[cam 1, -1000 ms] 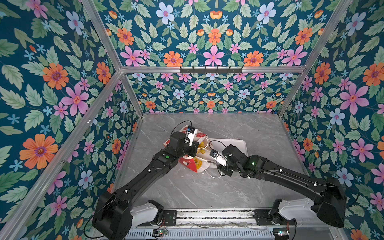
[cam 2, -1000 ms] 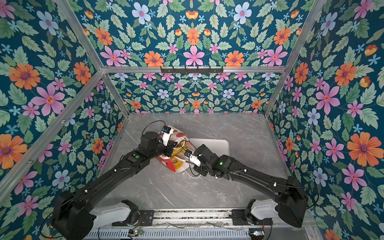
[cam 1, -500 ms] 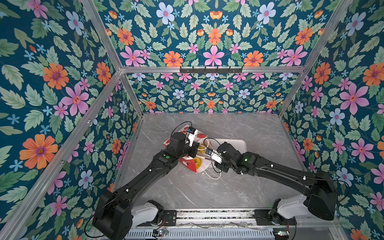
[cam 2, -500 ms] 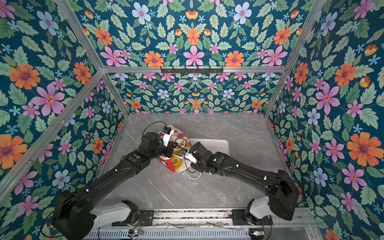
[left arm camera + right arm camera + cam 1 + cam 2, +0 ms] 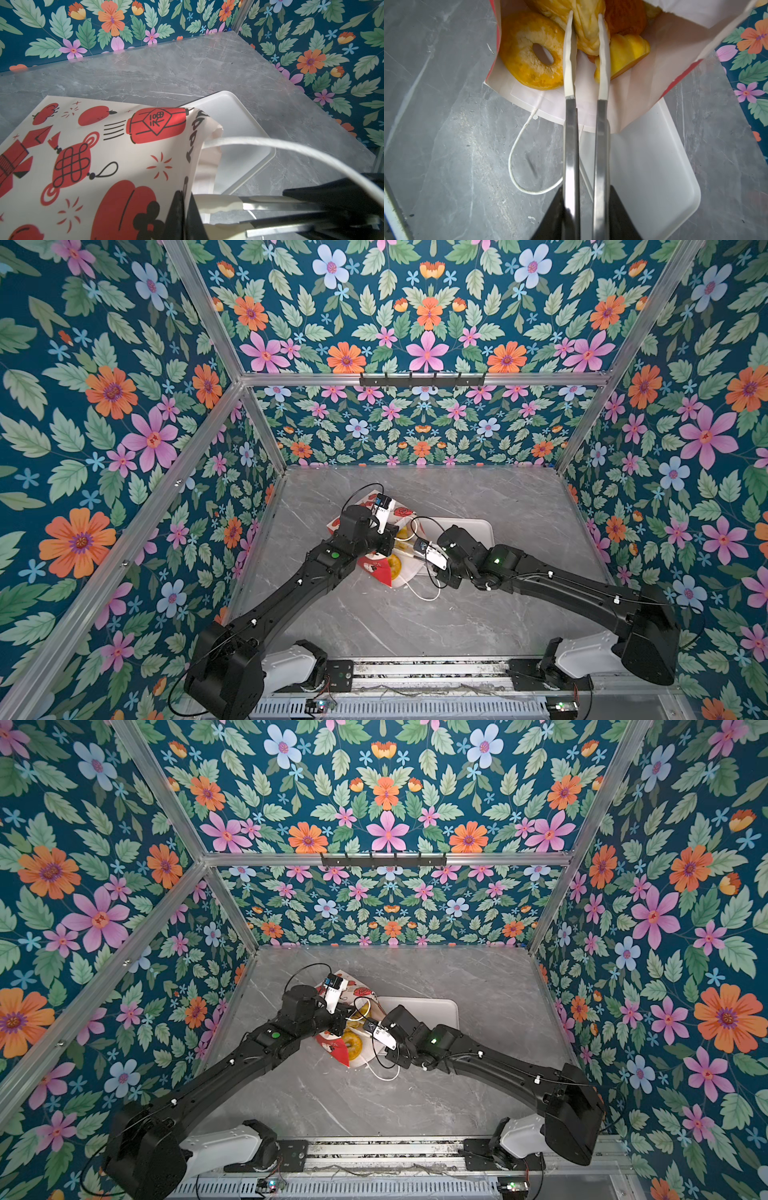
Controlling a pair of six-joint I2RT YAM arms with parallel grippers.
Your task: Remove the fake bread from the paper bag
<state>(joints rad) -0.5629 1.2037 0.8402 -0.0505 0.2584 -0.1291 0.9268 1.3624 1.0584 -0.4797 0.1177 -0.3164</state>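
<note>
We see the paper bag [image 5: 376, 567] lying on its side on the grey marble table [image 5: 415, 622], its open mouth resting over one edge of a white tray [image 5: 654, 176]. The left gripper [image 5: 202, 216] is clamped on the bag's upper rim. The right gripper [image 5: 585, 14] reaches inside, both fingers pressed against the sides of a pale golden pastry [image 5: 588, 31]. All the fake bread [image 5: 395, 565] sits in the bag, including a ring cake [image 5: 527, 52], an orange-brown bun [image 5: 625, 16] and a yellow ridged pastry [image 5: 629, 49]. A white cord handle [image 5: 517, 155] loops across the table.
</note>
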